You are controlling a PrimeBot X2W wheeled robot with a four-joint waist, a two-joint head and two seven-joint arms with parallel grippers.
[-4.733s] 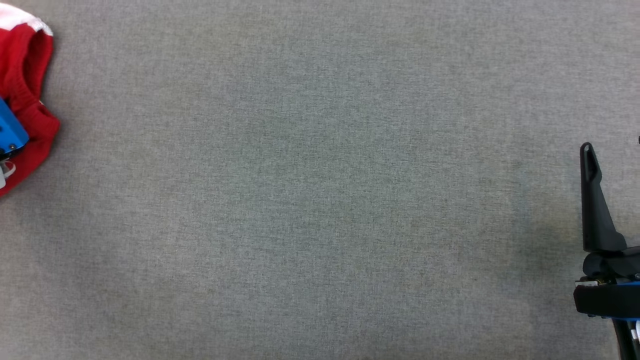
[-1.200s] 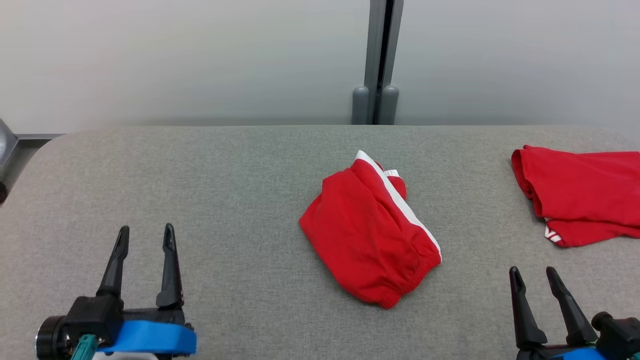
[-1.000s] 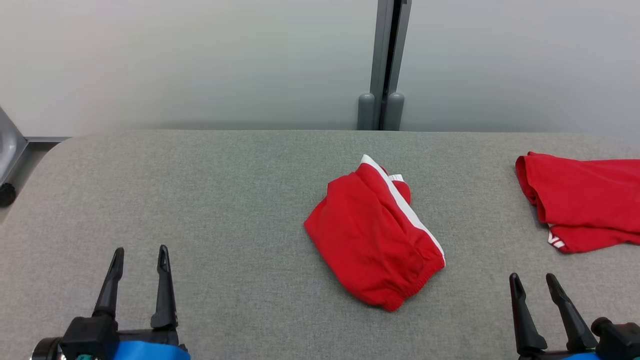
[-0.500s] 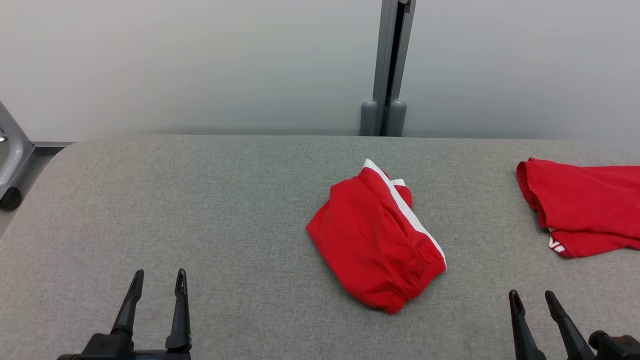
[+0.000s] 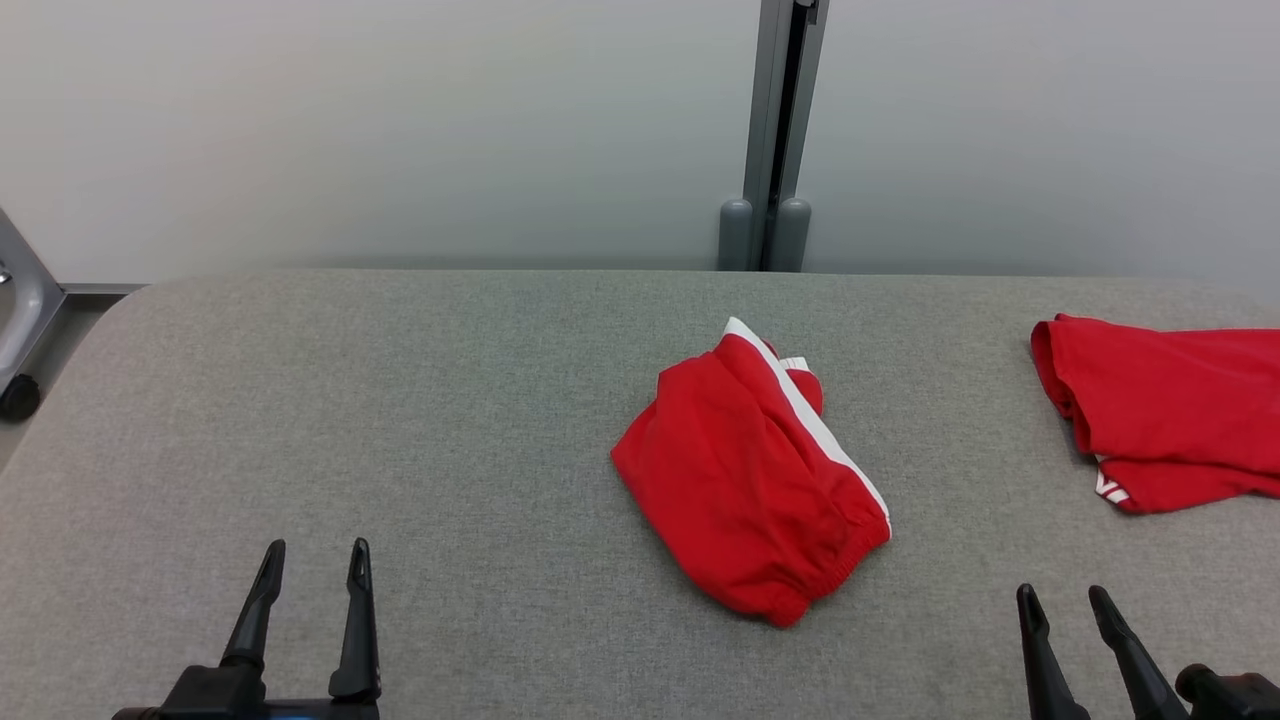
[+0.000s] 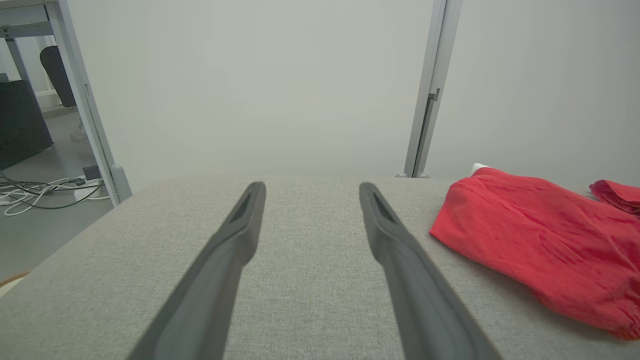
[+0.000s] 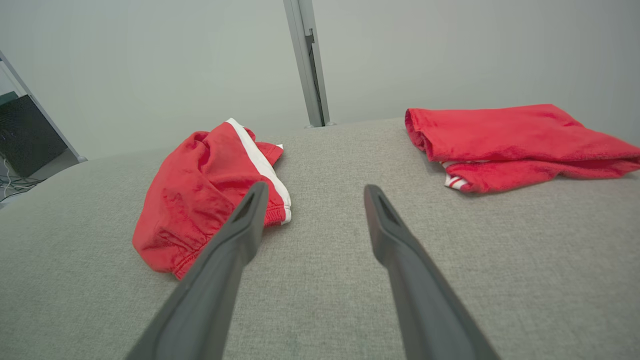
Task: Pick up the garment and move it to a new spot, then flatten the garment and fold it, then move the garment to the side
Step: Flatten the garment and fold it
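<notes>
- Grey padded table (image 5: 400,400): bare ahead of the left gripper (image 5: 315,548) and between its spread fingers; free passage.
- Crumpled red garment (image 5: 745,480): ahead-left of the right gripper (image 5: 1060,595).
- Second red garment (image 5: 1170,420): ahead-right of the right gripper.
- Wall (image 5: 400,130) and post (image 5: 775,130): close off the table's far edge.

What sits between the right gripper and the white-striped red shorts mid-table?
Nothing: bare grey tabletop separates the right gripper from the red shorts, as seen in the head view.
</notes>
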